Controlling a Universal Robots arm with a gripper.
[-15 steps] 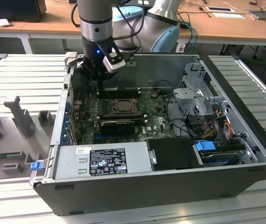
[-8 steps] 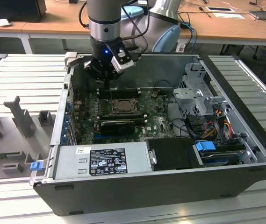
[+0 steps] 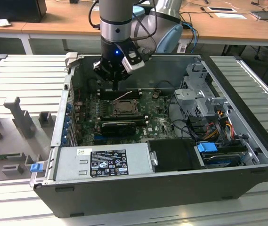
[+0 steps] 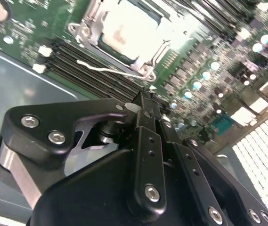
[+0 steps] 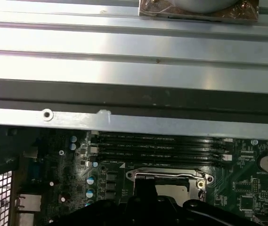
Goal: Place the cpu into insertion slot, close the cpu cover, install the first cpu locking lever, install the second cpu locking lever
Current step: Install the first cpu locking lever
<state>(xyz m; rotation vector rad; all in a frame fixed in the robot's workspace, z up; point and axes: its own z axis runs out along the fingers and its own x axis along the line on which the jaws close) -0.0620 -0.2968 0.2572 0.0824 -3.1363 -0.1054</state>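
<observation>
As the cpu [image 4: 124,29] already sits in the insertion slot [image 3: 114,109], with the cpu cover [image 5: 166,174] lying flat around it, the first two steps look done. I judge that the work is now at the locking levers. The gripper [image 4: 145,100] hangs over the motherboard [image 4: 209,70] with its fingers pressed together and nothing between them. The socket is just ahead of the fingertips and lower than them, not touching. Between the tips and the socket runs a thin pale wire, which I take for one locking lever [image 4: 108,70]. It crosses above the dark memory slots [image 4: 68,52] and seems to stand free, not hooked down. In the exterior view it rises at a slant beside the socket. I cannot tell where the second lever is. To install this lever, the closed tips must come onto the wire near its free end, press it down and slide it sideways under its catch, with care not to slip off such a thin rod.
</observation>
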